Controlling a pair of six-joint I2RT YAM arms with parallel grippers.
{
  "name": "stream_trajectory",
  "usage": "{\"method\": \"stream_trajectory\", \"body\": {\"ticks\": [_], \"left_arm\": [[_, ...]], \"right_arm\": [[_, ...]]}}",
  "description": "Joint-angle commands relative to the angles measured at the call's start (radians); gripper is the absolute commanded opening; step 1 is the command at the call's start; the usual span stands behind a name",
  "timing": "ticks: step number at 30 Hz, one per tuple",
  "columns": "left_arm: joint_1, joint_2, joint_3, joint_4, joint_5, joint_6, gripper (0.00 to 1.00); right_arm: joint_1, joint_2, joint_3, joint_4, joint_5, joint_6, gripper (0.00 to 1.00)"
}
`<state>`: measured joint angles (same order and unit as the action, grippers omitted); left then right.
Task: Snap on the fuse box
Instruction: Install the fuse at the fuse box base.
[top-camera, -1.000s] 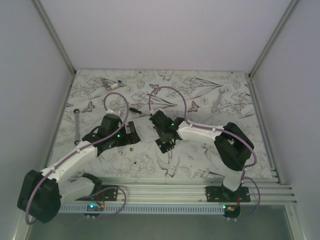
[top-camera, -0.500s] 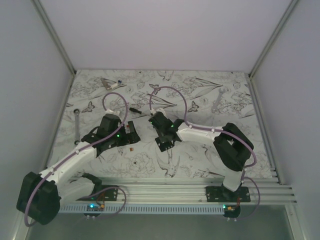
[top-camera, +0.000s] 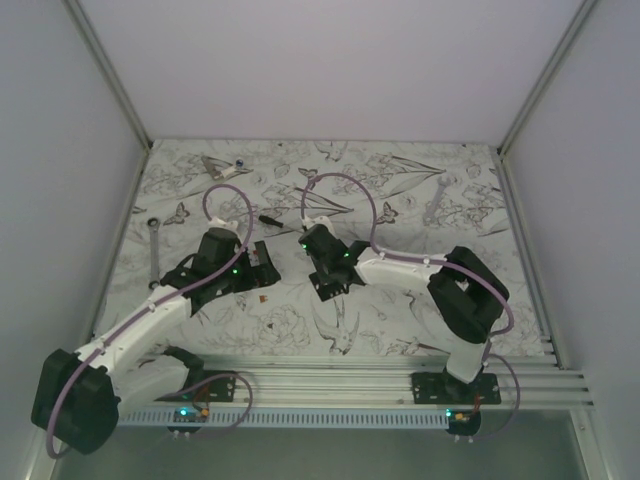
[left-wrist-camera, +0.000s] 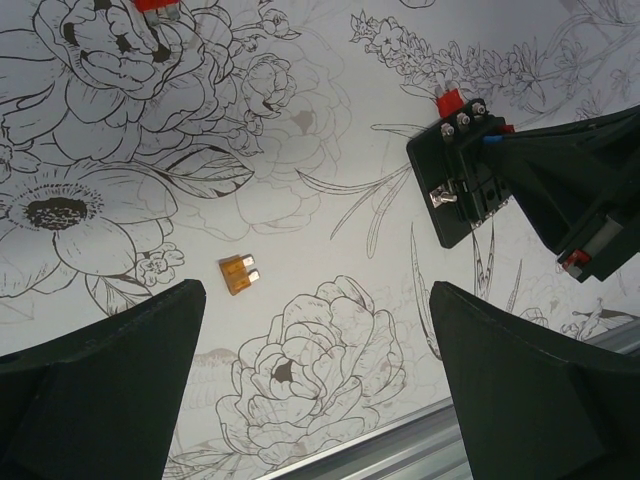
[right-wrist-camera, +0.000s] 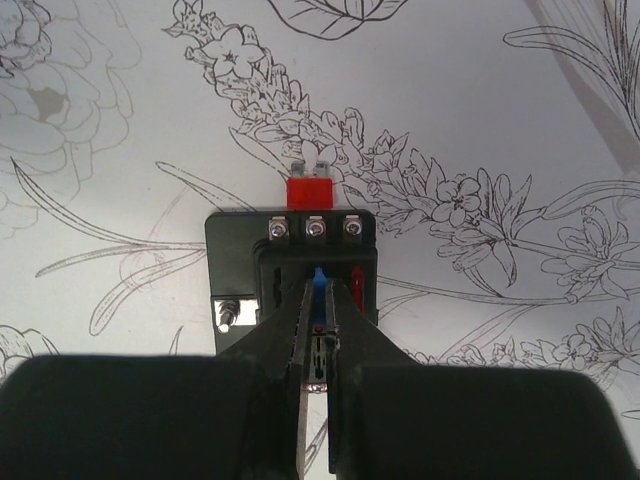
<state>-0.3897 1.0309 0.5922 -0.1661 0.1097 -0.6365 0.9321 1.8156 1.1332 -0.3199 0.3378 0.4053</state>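
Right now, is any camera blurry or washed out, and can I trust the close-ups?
Right wrist: the fuse box is crisp, slight glare on its screws; the right fingers pinching the blue fuse look dark, soft. Left wrist: orange fuse sharp, left fingers featureless black. Top external: even soft light, too coarse for small parts.

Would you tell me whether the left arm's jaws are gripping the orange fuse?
No, the orange fuse lies loose on the floral table, apart from both wide-open jaws.
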Motion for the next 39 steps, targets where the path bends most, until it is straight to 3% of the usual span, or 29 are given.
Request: {"method": "stream_trajectory", "body": {"ticks": [1, 7, 16, 26, 32, 39], "left_arm": [[0.009, -0.017, 0.006, -0.038, -0.012, -0.008, 1.00], [0.009, -0.015, 0.008, -0.041, -0.015, -0.004, 1.00], [0.009, -0.016, 0.009, -0.053, -0.021, -0.001, 1.00], [0.009, -0.012, 0.046, -0.171, -0.057, 0.000, 0.99], [-0.008, 0.015, 0.076, -0.245, -0.076, 0.010, 0.92], [-0.108, 0.111, 0.153, -0.349, -0.220, 0.004, 0.80]], "right_arm": [[-0.001, -0.011, 0.042, -0.103, -0.011, -0.027, 0.12], [-0.001, -0.059, 0.118, -0.119, 0.015, -0.064, 0.30], [0.002, -0.116, 0.176, -0.115, -0.041, -0.114, 0.40], [0.001, -0.148, 0.102, -0.097, -0.108, -0.174, 0.59], [-0.001, -0.193, 0.038, -0.051, -0.095, -0.203, 0.73], [-0.030, -0.323, -0.083, 0.057, -0.060, -0.220, 0.96]]}}
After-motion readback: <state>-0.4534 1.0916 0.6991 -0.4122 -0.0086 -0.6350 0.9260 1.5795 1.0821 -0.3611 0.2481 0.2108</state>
